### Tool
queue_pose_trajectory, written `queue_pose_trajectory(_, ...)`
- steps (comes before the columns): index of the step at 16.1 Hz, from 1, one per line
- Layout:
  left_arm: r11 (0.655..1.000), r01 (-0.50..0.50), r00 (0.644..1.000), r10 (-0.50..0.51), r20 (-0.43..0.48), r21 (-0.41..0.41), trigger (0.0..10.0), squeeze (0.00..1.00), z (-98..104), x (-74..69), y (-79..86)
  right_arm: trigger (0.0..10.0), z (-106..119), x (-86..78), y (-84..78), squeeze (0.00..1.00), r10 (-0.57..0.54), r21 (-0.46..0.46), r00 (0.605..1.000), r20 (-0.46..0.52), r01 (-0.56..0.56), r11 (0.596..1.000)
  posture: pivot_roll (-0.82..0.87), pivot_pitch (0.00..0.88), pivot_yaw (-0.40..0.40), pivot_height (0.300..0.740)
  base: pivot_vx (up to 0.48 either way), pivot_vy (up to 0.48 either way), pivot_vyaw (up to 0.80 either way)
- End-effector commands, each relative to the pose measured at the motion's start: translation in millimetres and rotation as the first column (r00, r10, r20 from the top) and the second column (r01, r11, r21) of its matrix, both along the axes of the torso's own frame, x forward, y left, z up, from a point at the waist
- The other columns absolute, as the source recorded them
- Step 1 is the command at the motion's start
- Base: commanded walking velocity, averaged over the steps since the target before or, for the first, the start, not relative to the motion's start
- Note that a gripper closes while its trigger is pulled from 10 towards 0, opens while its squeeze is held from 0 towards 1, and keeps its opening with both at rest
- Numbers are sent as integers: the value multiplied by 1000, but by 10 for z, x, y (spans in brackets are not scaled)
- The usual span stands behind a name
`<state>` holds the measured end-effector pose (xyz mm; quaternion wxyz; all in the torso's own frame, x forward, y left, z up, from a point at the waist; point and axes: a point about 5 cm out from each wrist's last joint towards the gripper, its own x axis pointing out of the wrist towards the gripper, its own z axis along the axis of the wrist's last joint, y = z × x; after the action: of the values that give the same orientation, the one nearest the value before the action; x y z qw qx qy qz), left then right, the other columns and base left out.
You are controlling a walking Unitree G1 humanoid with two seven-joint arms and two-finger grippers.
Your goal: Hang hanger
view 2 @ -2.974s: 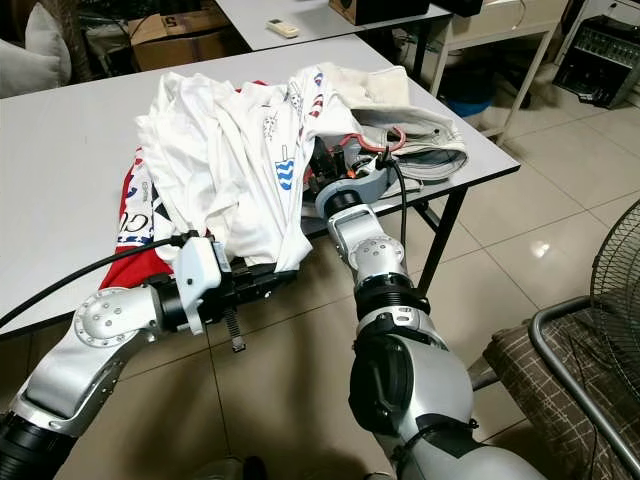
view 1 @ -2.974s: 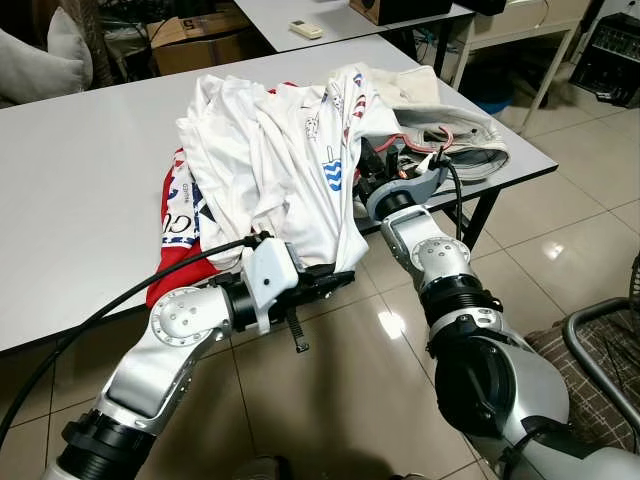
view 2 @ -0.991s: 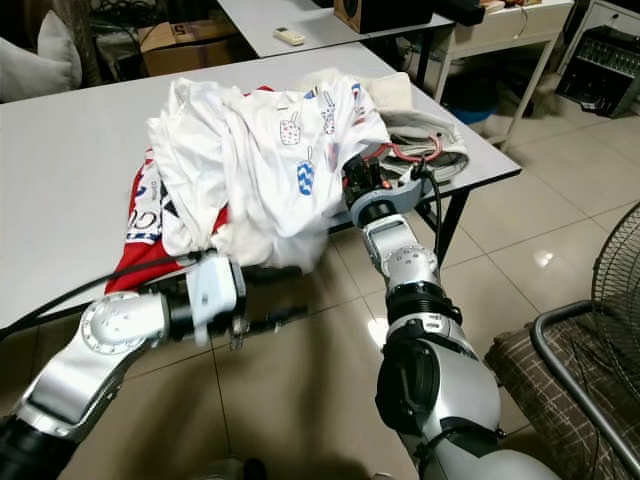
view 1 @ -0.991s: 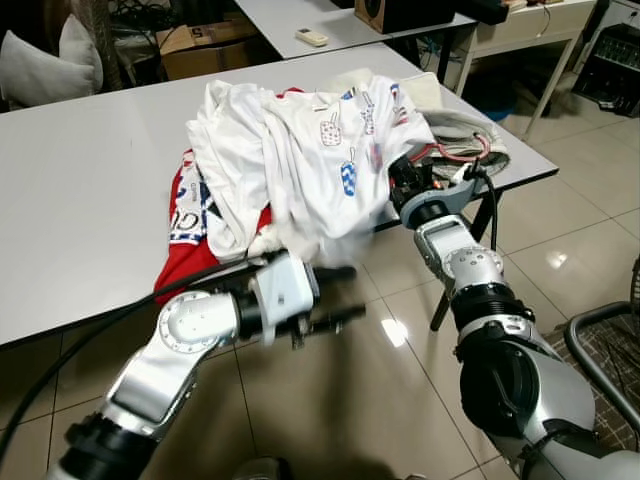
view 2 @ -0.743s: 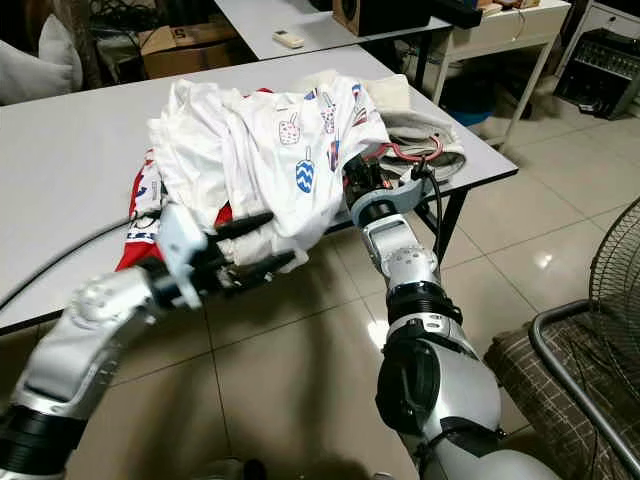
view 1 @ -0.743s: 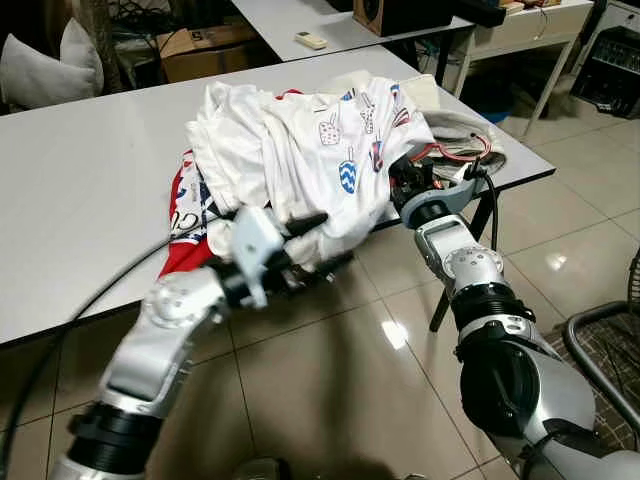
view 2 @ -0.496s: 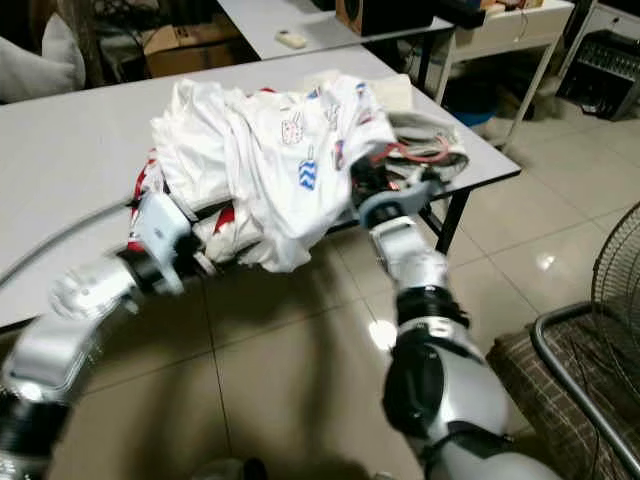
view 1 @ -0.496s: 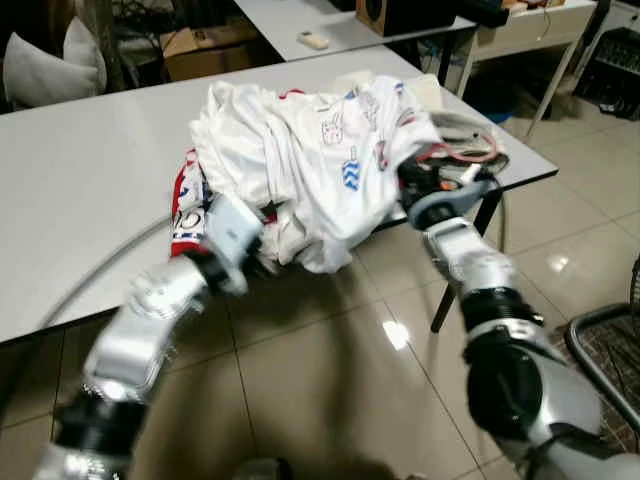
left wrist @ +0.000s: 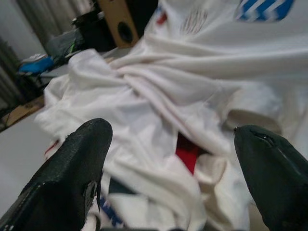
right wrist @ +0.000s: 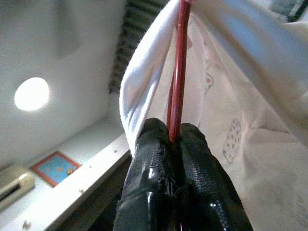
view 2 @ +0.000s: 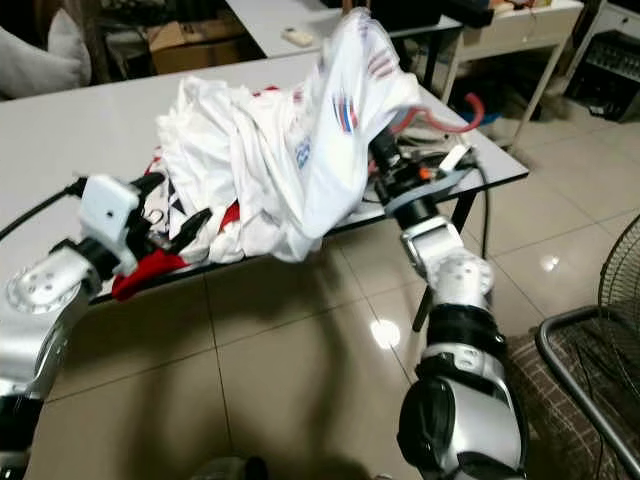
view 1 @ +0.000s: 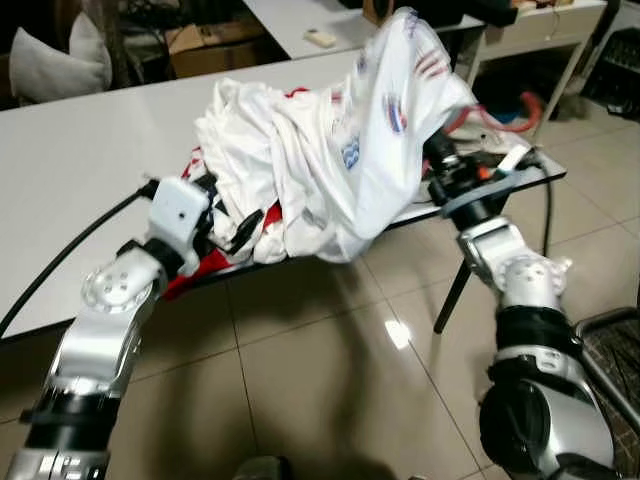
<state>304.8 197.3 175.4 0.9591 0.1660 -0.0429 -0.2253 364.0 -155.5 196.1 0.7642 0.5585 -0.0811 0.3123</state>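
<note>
right pincer point(right wrist: 175, 144) clamps the red hanger point(right wrist: 179, 67) rod pointing up, white shirt point(view 1: 380, 140) draped; left pincer point(left wrist: 173, 173) spread wide, empty, facing the clothes pile point(view 1: 260, 150) on the surface point(view 1: 80, 180).

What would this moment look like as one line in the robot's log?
right gripper: shut on red hanger, lifting white T-shirt | left gripper: open at clothes pile | grey table

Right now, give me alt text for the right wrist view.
The right gripper is shut on a thin red hanger that runs up into a white shirt draped around it, with a ceiling light behind.
</note>
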Motion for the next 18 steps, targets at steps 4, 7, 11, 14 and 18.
queue_pose_trajectory(4, 999, -39, 998, 40, 44, -30, 10000, 94, 79, -71, 68, 10000, 233, -178, -59, 0, -5, -115, 990, 143, 22, 993, 1, 24, 48, 740, 0, 0, 0)
queue_pose_trajectory(7, 997, -51, 997, 54, 57, -54, 10000, 47, 133, -142, 50, 10000, 557, -308, -49, 0, -33, -215, 963, 268, 93, 972, -9, 21, 55, 740, 0, 0, 800)
queue_pose_trajectory(11, 988, -88, 994, 96, 60, -124, 10000, 0, 204, -243, 29, 10000, 808, -501, 39, 0, -2, -403, 929, 370, 163, 901, -25, 27, 58, 740, 0, 0, 800)
queue_pose_trajectory(14, 955, -178, 975, 203, 86, -239, 10000, 0, 341, -269, 26, 10000, 1152, -761, 104, 0, 23, -465, 871, 491, 239, 853, -37, 25, 48, 740, 0, 0, 792)
queue_pose_trajectory(18, 946, -205, 967, 235, 96, -250, 10000, 0, 381, -240, 23, 10000, 1527, -886, 167, 0, 34, -439, 800, 600, 292, 850, -48, 17, 34, 740, 0, 0, 781)
